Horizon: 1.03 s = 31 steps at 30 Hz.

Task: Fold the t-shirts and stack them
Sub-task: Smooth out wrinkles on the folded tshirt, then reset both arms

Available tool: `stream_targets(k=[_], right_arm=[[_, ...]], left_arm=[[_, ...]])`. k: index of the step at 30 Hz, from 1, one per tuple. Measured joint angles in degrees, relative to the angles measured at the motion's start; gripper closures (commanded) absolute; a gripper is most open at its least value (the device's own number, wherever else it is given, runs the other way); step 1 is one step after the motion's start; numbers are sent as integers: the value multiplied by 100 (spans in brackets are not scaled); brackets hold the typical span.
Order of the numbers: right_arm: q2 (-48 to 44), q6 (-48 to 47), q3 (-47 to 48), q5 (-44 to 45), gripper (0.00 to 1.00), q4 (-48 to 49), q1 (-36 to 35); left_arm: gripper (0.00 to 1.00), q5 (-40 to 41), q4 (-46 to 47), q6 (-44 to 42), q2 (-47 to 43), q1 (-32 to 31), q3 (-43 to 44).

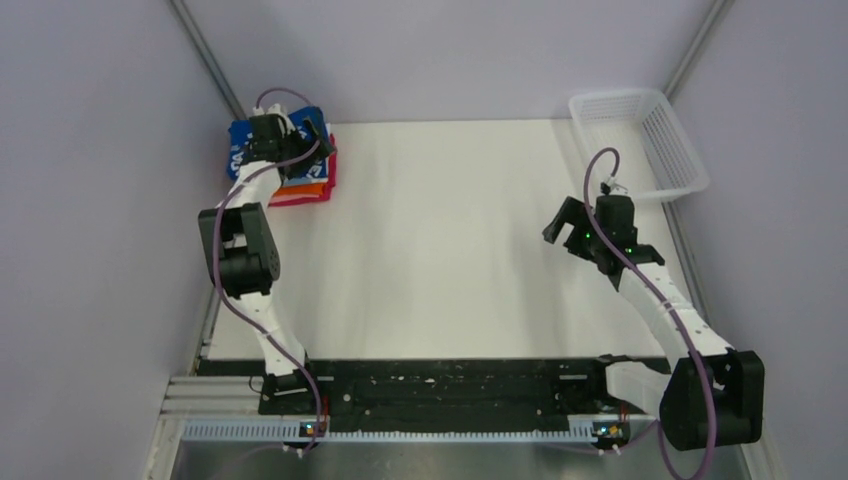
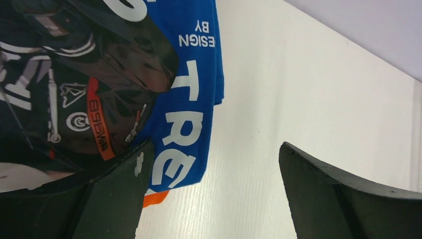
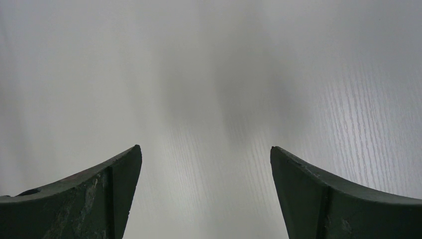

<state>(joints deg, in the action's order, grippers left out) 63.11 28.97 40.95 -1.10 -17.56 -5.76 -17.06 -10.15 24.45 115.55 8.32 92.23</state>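
Observation:
A folded stack of t-shirts lies at the table's far left corner. The royal-blue tee (image 1: 240,143) with white lettering is on top, over the orange tee (image 1: 306,187) and the magenta tee (image 1: 300,200). The white tee is not clearly seen. My left gripper (image 1: 316,136) hovers over the stack's right edge, open and empty. In the left wrist view the left gripper (image 2: 214,149) straddles the edge of the blue tee (image 2: 191,99), and an orange corner (image 2: 155,198) pokes out below it. My right gripper (image 1: 562,222) is open and empty over bare table, as the right wrist view (image 3: 205,149) also shows.
A white plastic mesh basket (image 1: 615,97) stands at the far right corner, partly over the table's edge. Grey walls close in the left, right and back sides. The white table (image 1: 440,250) stretches between the two arms.

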Motion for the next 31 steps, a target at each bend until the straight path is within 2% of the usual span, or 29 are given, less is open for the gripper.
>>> stream_targets(k=[3,7,13,15,18,23,27,31], right_arm=[[0,0,-22,0,1,-4,0],[0,-9,-22,0,1,17,0],[-146,-87,-20,33,1,-20,0],[-398,-87,-20,85,1,-44,0],[-925,-85,-20,162,1,-114,0],[-1731,-70,-20,374,1,-343,0],[-2236,-28,-125,496,1,-444,0],[-2601,35,-361,498,1,-531,0]], left_arm=[[1,-260,269,120,-15,4,-345],[1,-398,671,170,-262,-46,-1237],[1,-225,-15,-2,-970,-223,-1434],[1,-109,-63,-59,-1711,-289,-1652],[1,20,-74,-52,-3309,-354,-2192],[1,267,98,103,-5978,-385,-3477],[1,643,-72,273,-7128,-387,-4391],[1,874,-387,402,-7595,-385,-4951]])
